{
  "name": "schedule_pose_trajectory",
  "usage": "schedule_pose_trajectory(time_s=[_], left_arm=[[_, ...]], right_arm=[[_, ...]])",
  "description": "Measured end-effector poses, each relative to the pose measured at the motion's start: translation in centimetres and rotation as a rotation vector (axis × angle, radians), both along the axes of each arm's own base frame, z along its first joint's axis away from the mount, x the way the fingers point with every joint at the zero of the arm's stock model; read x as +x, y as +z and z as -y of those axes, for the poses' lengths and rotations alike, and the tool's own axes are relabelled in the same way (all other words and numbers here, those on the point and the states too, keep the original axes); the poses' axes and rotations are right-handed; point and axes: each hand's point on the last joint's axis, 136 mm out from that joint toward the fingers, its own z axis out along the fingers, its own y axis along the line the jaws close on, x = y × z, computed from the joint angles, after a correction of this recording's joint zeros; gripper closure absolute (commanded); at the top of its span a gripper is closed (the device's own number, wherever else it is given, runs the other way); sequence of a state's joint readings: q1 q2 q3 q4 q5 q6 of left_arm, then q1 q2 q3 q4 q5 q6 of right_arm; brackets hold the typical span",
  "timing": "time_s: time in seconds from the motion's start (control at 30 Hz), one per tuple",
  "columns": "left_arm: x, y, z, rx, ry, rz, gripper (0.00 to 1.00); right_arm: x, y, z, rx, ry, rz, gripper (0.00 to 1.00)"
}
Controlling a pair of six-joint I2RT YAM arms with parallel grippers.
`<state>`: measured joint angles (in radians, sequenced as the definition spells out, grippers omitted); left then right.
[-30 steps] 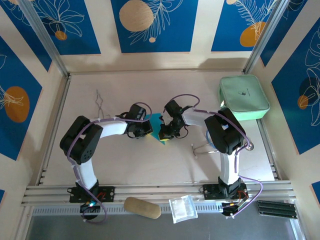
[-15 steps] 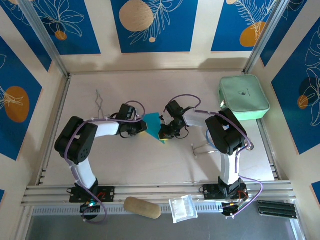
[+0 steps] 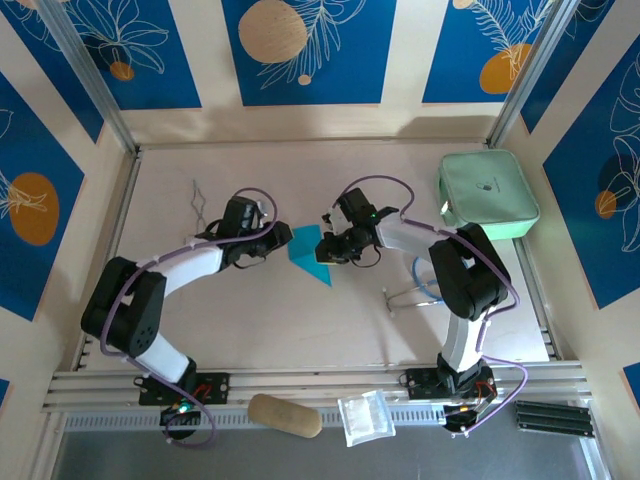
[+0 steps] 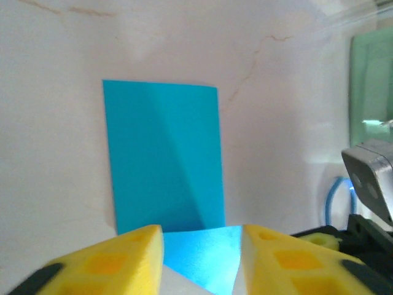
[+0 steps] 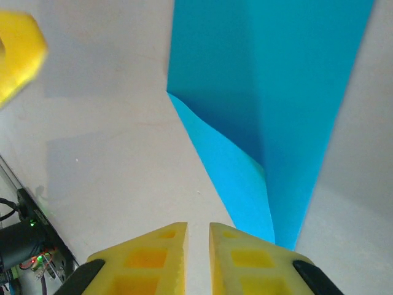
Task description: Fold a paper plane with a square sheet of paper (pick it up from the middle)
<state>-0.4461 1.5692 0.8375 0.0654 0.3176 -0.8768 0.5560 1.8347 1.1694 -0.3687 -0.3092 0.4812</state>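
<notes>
Teal paper sheet (image 3: 308, 250), thin, matte, creased diagonally, lies flat mid-table (image 3: 300, 330) between both grippers. Left gripper (image 4: 202, 236): yellow fingers parted, released, at the sheet's edge. Right gripper (image 5: 198, 230): fingers a slit apart, gripping nothing. Mint pouch (image 3: 487, 195): rounded, mark unreadable.

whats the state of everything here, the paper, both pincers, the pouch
teal-blue folded sheet of paper, creased into a pointed shape, lying loose between the pincers
left pincer, open, the paper's edge visible in the gap
right pincer, open by a slit, gripping nothing
mint-green rounded pouch, lying flat, looks closed
</notes>
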Motion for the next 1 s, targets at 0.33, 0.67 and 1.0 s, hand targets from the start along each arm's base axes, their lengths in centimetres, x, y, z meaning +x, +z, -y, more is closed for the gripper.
schedule_pose_trajectory(time_s=[0.33,0.67,1.0], left_arm=[[-2.3,-3.1,1.8,-0.083,0.060,-0.150,0.51],[-2.3,-5.6,2.1,-0.096,0.107,-0.232,0.57],[-2.2,-5.9,1.8,-0.084,0.122,-0.238,0.60]], right_arm=[[1.8,-1.7,-0.3,-0.049,-0.020,-0.006,0.83],[2.1,-4.8,0.7,-0.144,-0.045,-0.045,0.83],[2.2,-4.9,0.7,-0.144,-0.047,-0.049,0.83]])
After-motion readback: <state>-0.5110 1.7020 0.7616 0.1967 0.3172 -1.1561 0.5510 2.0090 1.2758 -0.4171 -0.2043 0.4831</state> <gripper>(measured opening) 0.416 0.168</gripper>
